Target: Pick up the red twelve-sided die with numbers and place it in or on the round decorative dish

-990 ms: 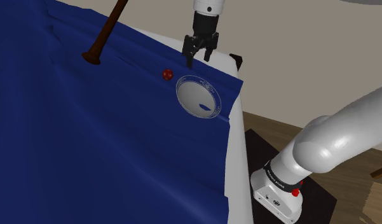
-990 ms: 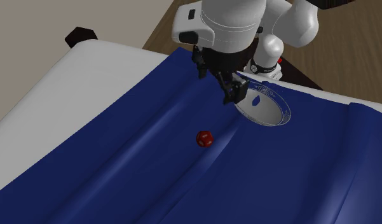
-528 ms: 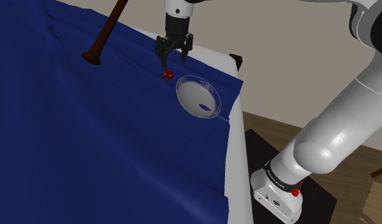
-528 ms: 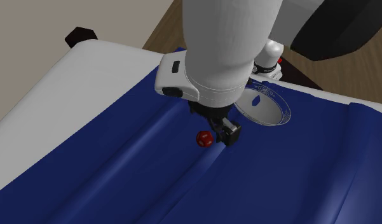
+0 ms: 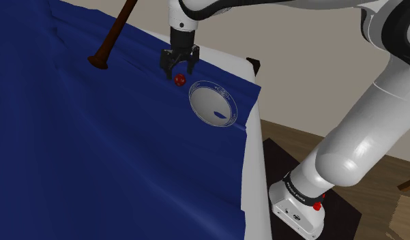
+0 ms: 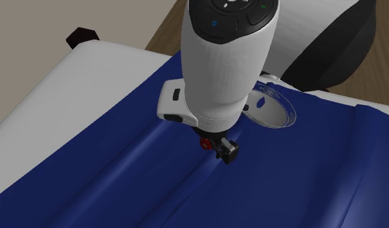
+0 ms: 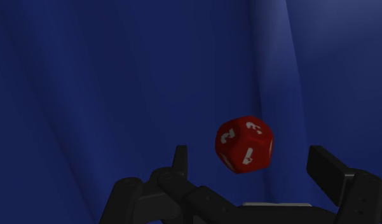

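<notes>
Here the gripper (image 5: 177,68) hangs wide open above the blue cloth (image 5: 94,157), fingers (image 7: 328,170) flanking the red die (image 7: 243,144) without touching it; the die rests just beside the round dish (image 5: 212,106)

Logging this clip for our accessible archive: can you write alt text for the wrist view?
A red die with white numbers lies on a creased blue cloth, between the open black fingers of the end effector. Neither finger touches it.
</notes>
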Robot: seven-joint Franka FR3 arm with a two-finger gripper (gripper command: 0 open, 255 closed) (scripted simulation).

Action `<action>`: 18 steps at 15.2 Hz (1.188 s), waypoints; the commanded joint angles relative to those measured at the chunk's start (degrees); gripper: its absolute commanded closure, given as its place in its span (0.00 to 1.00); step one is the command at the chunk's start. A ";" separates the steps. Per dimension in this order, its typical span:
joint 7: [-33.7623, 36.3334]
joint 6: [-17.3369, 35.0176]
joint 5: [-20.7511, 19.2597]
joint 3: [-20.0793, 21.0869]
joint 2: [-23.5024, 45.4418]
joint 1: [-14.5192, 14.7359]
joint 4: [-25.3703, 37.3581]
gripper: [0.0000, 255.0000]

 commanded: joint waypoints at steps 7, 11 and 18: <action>0.00 1.37 -0.01 -0.03 -0.03 -0.04 -1.37 0.00; 0.00 1.36 -0.01 -0.03 -0.03 -0.04 -1.37 1.00; 0.00 1.36 -0.01 -0.03 -0.03 -0.04 -1.37 1.00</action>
